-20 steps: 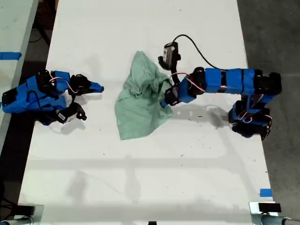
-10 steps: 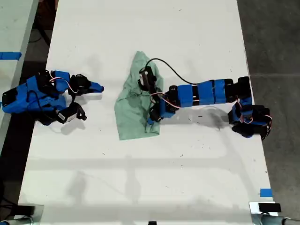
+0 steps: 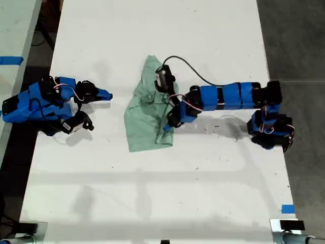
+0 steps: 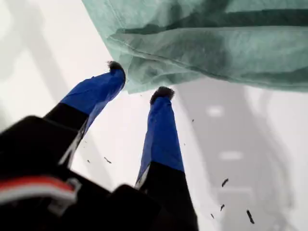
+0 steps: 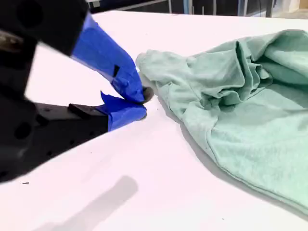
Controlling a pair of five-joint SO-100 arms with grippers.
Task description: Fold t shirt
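The t shirt (image 3: 149, 109) is lying crumpled and partly folded near the middle of the white table (image 3: 152, 30), seen from above in the exterior view; its narrow upper end is pointing away toward the far edge, and its lower hem is spreading wider toward the exterior view's lower left. My first gripper (image 4: 139, 82) is being held out from the exterior view's right, over the cloth's right-hand edge (image 3: 167, 126); in the first wrist view its two blue fingers (image 4: 161, 134) are standing apart, with their dark tips just at a folded edge of the cloth and nothing being clamped between them. My second gripper (image 5: 144, 103) is resting on the table at the exterior view's left (image 3: 104, 94); its blue jaws are being kept together, empty, and bare table is lying between them and the nearest edge of the cloth, which is bunching in ridges (image 5: 231, 72) in the second wrist view. Wide bare table is lying open above and below the cloth in the exterior view; a strip of white surface is also lying open between the cloth and the second arm; a black cable (image 3: 195, 73) is looping above the first arm.
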